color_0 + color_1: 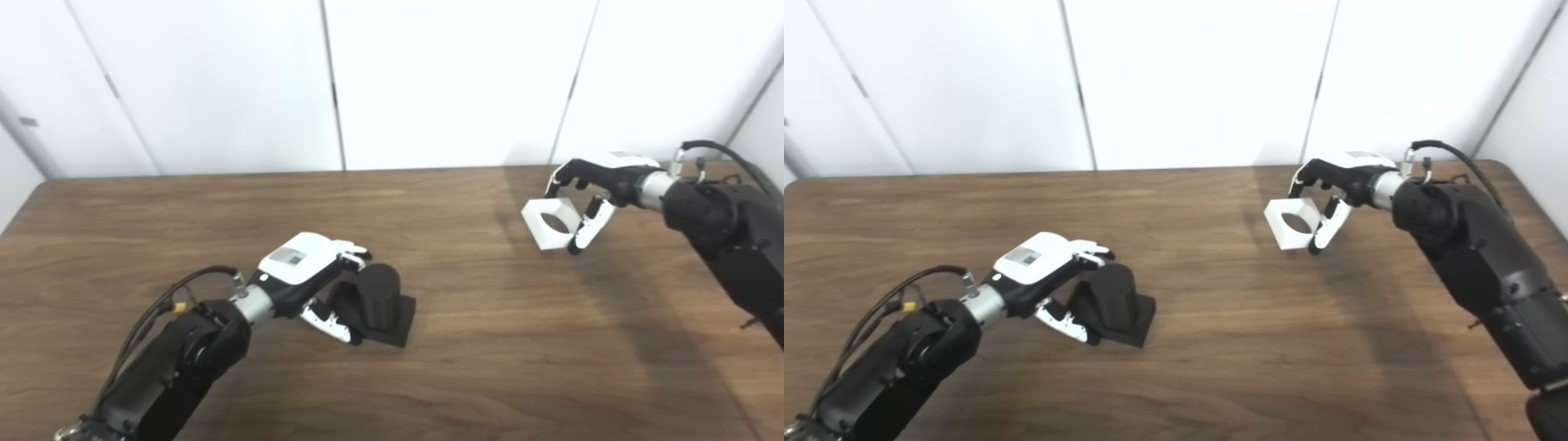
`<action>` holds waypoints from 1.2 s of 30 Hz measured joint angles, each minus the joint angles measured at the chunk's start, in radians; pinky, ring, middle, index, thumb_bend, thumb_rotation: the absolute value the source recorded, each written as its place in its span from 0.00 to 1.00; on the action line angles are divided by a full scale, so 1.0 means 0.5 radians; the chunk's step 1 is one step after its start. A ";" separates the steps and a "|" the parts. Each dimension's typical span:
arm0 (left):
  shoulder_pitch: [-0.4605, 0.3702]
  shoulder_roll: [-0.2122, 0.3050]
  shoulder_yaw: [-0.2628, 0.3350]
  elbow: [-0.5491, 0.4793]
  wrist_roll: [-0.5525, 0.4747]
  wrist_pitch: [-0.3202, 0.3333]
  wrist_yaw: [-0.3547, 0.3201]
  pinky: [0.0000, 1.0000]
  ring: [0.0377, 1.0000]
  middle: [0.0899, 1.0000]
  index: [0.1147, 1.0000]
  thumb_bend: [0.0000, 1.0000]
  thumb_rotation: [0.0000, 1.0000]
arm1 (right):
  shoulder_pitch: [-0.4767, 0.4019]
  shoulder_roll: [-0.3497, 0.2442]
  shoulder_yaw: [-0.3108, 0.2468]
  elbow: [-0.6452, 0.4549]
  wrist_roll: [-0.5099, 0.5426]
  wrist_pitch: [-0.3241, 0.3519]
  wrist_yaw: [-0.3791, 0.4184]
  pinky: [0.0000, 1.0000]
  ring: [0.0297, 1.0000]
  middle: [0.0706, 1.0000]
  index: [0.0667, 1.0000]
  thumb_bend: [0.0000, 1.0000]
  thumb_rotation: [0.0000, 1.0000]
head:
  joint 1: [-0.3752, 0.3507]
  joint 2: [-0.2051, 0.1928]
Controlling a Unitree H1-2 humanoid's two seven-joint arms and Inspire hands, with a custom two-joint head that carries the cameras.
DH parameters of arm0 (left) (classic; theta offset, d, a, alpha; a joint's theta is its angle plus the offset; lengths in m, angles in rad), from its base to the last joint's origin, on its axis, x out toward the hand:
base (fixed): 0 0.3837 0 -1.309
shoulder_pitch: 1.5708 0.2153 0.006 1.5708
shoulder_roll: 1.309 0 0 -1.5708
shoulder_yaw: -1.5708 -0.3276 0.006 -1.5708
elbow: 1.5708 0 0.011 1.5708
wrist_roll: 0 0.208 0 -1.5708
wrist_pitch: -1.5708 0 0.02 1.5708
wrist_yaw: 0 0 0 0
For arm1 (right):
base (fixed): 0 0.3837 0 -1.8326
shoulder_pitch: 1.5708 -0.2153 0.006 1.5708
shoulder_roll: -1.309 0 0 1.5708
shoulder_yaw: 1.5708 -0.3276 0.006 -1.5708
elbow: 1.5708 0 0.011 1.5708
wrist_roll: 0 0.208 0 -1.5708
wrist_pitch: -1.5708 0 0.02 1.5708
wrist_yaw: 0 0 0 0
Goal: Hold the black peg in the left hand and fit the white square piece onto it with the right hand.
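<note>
My left arm comes in low from the near left, forearm angled up and to the right, and my left hand [306, 269] lies palm-side toward the black peg [378, 294]. Its fingers [352, 251] reach over the top left of the peg's round post and the thumb [327, 321] runs along the near left edge of the square base. The hand is cupped against the peg; I cannot tell whether it is gripping firmly or only resting there. The peg stands on the table [465, 343], its base flat on the wood, left of centre and toward the near side.

My right arm enters from the right edge, elbow bent, forearm pointing left toward the far side. My right hand [1338, 180] is grasping the white square piece [1291, 223], pinched between the fingers above and the thumb [1326, 229] at its right edge. The piece hangs tilted above the table at the far right, its round hole facing me and leftward, well apart from the peg.

A small grey patch sits on the white back of my left hand; any writing on it is too blurred to read.

White wall panels [453, 79] stand behind the far table edge. Cables [153, 312] loop beside my left wrist, and another [1451, 153] arcs over my right wrist. Open wood lies between the 2 hands.
</note>
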 measured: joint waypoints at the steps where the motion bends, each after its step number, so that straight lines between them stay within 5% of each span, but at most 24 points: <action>1: -0.002 -0.003 -0.002 0.001 0.005 0.000 0.000 0.66 0.87 0.84 0.43 0.52 0.07 | -0.001 0.000 0.001 -0.019 0.000 -0.001 0.008 0.77 0.83 0.76 0.44 0.52 0.12 | 0.003 0.000; 16: -0.012 -0.041 -0.006 0.014 0.028 0.033 -0.001 0.68 0.89 0.86 0.43 0.52 0.08 | -0.059 0.047 0.016 -0.360 0.031 -0.021 0.169 0.73 0.82 0.75 0.44 0.52 0.13 | 0.046 0.003; 36: -0.044 -0.063 -0.032 0.032 0.035 0.071 -0.001 0.69 0.89 0.87 0.43 0.52 0.08 | -0.134 0.270 0.065 -0.625 0.148 -0.086 0.268 0.69 0.81 0.74 0.44 0.52 0.13 | 0.080 0.003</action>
